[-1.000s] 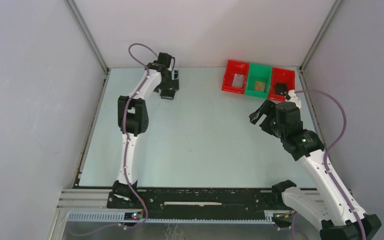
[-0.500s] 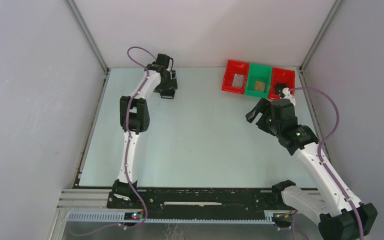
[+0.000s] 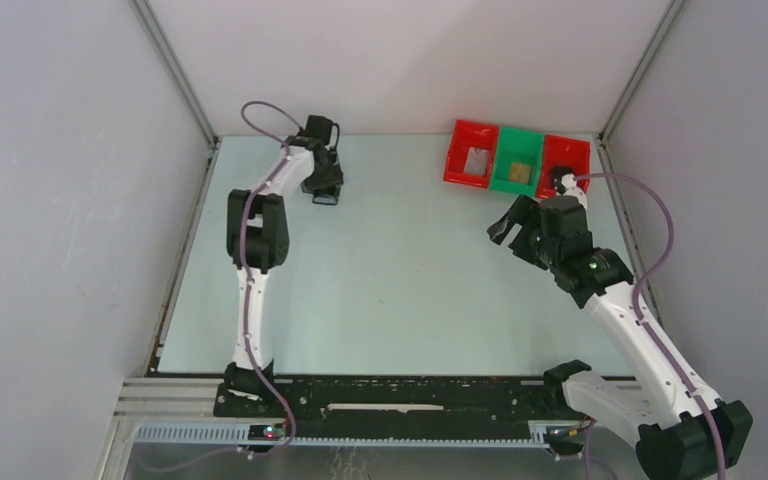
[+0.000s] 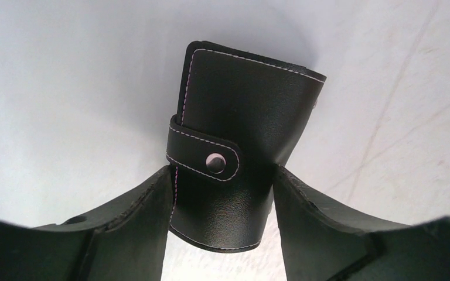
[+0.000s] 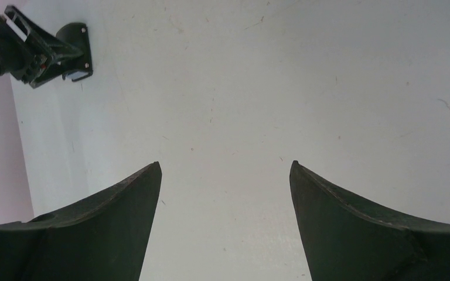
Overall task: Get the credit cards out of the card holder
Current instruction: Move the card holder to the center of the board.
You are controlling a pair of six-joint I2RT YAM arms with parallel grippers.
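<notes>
The black card holder [image 4: 240, 117] is closed, its snap tab fastened, and sits between my left gripper's [image 4: 221, 175] fingers, which are shut on its sides. In the top view this gripper [image 3: 322, 188] is toward the back of the table, left of the middle, with the holder [image 3: 326, 199] at its tip. A silvery-grey card [image 3: 476, 160] lies in the left red bin and a tan card [image 3: 520, 172] in the green bin. My right gripper [image 3: 508, 226] is open and empty over bare table, just in front of the bins; it also shows in the right wrist view [image 5: 225, 170].
Three bins stand in a row at the far right: red [image 3: 457, 150], green [image 3: 505, 150], red [image 3: 578, 155]. The right red bin holds a dark object [image 3: 560, 180]. The left arm's gripper shows in the right wrist view [image 5: 47, 50]. Grey walls enclose the table.
My left gripper has shifted left and a little nearer with the card holder in it. My right gripper has moved slightly left and farther, still open.
</notes>
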